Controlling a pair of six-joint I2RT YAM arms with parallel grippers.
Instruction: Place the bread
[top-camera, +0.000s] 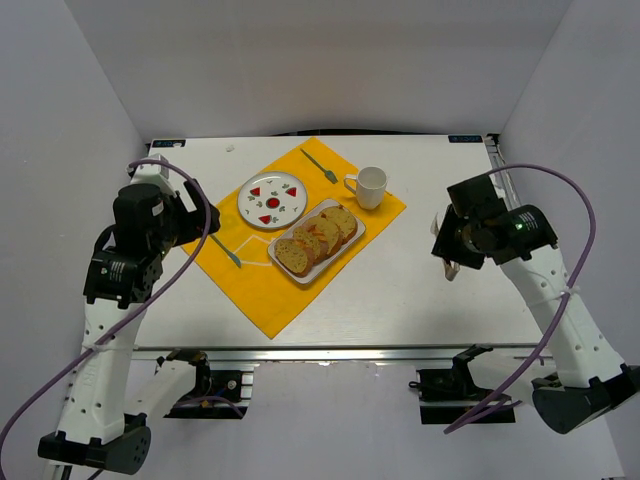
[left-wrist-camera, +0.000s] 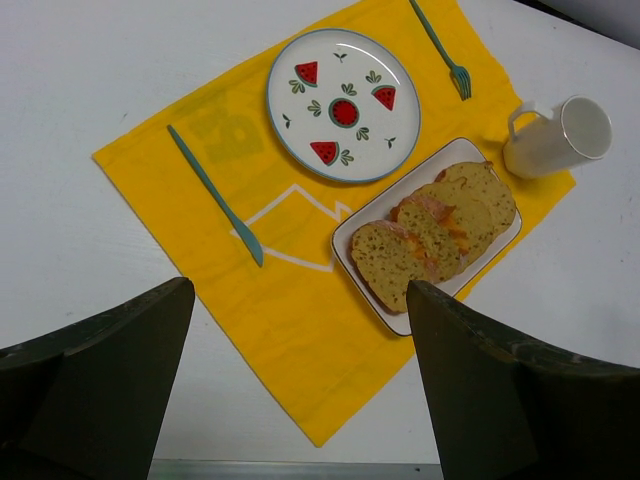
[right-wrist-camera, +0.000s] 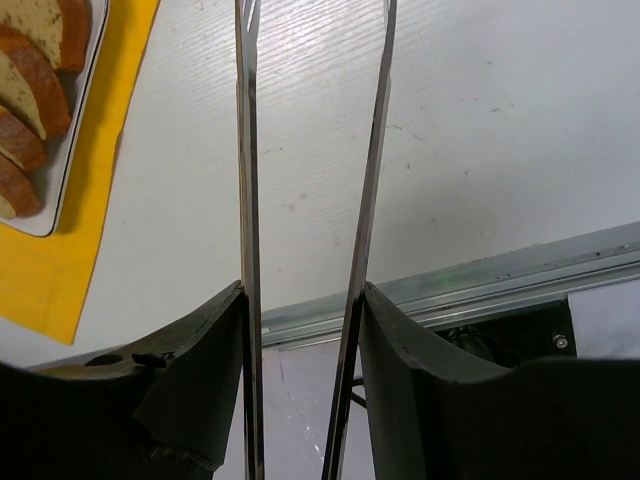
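Note:
Several golden-brown bread slices (top-camera: 318, 240) (left-wrist-camera: 430, 240) lie overlapped in a row on a white rectangular tray (top-camera: 352, 240) (left-wrist-camera: 345, 250); none lies apart from the row. My right gripper (top-camera: 452, 255) (right-wrist-camera: 302, 290) hovers over bare table to the right of the tray, holding a pair of metal tongs (right-wrist-camera: 247, 150) (top-camera: 450, 270). The tong arms stand apart with nothing between them. My left gripper (top-camera: 195, 215) (left-wrist-camera: 300, 290) hangs open above the near left part of the yellow placemat (top-camera: 260, 290) (left-wrist-camera: 300, 320), holding nothing.
A round plate with watermelon prints (top-camera: 272, 200) (left-wrist-camera: 343, 105) sits on the placemat left of the tray. A teal knife (top-camera: 225, 250) (left-wrist-camera: 215, 195) lies to its left, a teal fork (top-camera: 320, 166) (left-wrist-camera: 440, 45) behind it. A white mug (top-camera: 369, 186) (left-wrist-camera: 555, 135) stands at the back right.

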